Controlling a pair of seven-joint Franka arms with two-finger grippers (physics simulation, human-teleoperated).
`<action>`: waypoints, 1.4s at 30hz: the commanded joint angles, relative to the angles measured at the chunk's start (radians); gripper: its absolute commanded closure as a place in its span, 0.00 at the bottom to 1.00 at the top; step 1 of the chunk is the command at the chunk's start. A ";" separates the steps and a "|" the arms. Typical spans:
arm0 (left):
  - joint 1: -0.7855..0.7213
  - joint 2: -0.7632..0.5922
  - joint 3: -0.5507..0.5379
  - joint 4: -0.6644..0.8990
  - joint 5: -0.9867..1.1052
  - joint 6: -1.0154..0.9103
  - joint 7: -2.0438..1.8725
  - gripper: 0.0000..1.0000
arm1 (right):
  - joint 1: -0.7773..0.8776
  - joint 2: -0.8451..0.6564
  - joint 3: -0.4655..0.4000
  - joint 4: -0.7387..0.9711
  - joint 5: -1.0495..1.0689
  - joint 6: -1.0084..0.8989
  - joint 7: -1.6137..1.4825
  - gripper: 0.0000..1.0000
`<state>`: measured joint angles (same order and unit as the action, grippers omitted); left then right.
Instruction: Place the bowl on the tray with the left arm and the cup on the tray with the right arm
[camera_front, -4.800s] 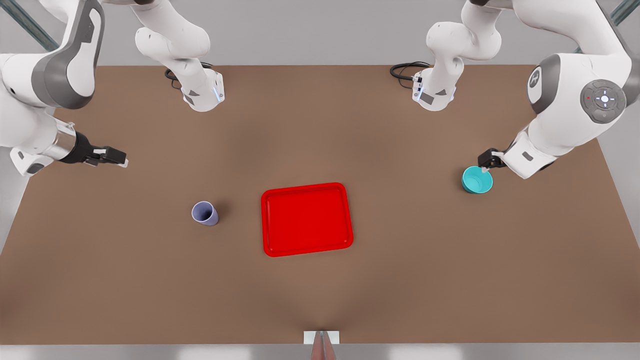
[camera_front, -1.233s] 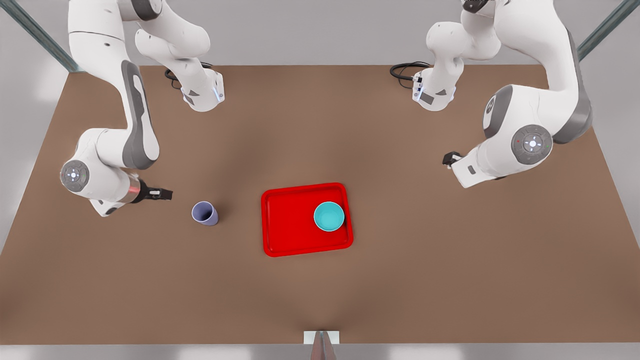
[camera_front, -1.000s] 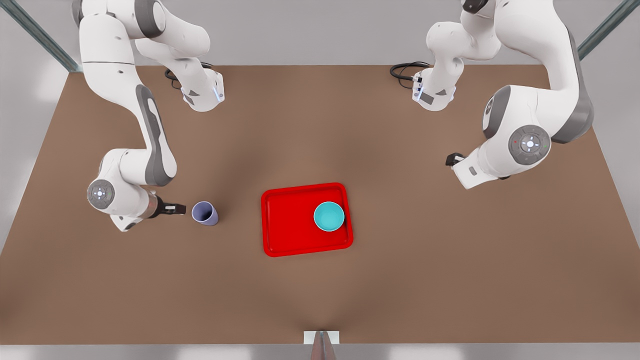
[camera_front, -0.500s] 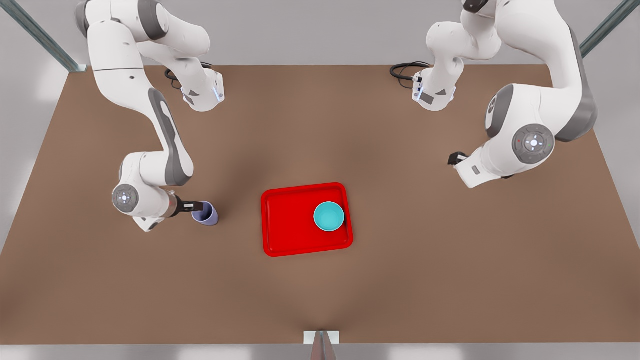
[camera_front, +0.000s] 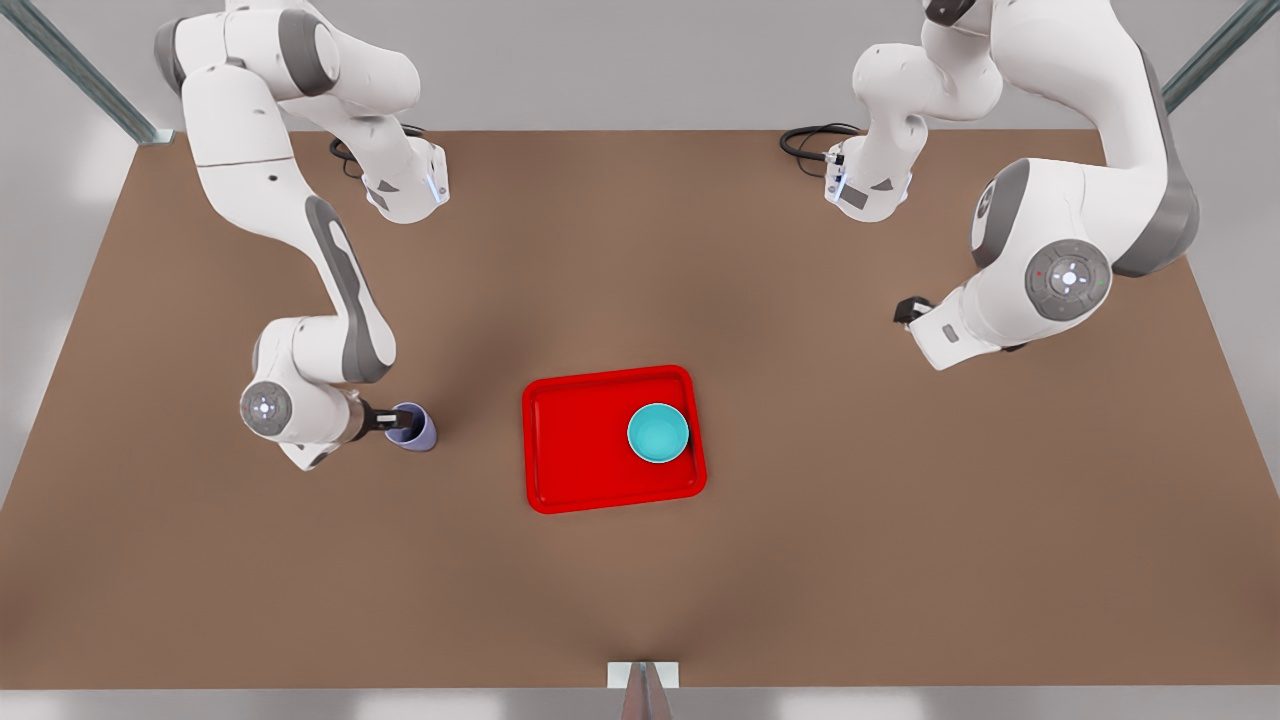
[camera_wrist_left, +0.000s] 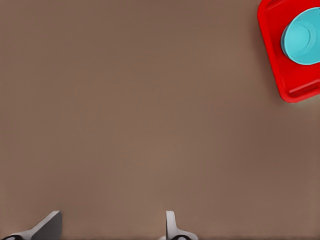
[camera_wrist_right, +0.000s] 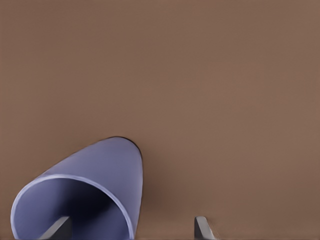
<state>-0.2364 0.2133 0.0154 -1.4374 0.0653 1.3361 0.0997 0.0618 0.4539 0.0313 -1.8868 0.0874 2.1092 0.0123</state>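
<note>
Right end effector at the cup on the front view's left side of the bench — fingers apart, one fingertip inside the cup's mouth, the other outside its wall, rim between them; not yet closed on it. Left end effector on the front view's right, hanging over bare bench well apart from the tray, fingers spread wide and holding nothing; that arm waiting.

Largest first: brown bench, then the red tray near its middle, flat. Turquoise bowl upright inside the tray, toward the edge on the front view's right — seen also from the left wrist, bowl on tray. Lavender cup standing on the bench near the tray's edge on the front view's left, apart from it, mouth open upward.
</note>
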 joint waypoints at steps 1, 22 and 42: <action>-0.001 0.000 0.000 0.000 -0.004 0.000 0.000 0.00 | -0.002 0.000 0.001 0.000 0.000 0.000 0.000 0.58; -0.004 0.001 0.000 0.018 -0.004 -0.015 -0.003 0.00 | 0.004 -0.009 0.015 0.092 0.051 -0.091 0.012 0.79; -0.004 0.001 0.006 0.017 -0.002 -0.035 0.002 0.00 | 0.263 0.238 0.163 0.451 0.009 -0.040 0.436 0.79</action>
<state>-0.2406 0.2175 0.0217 -1.4215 0.0629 1.3021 0.1013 0.3351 0.6928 0.1947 -1.4359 0.0998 2.0725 0.4452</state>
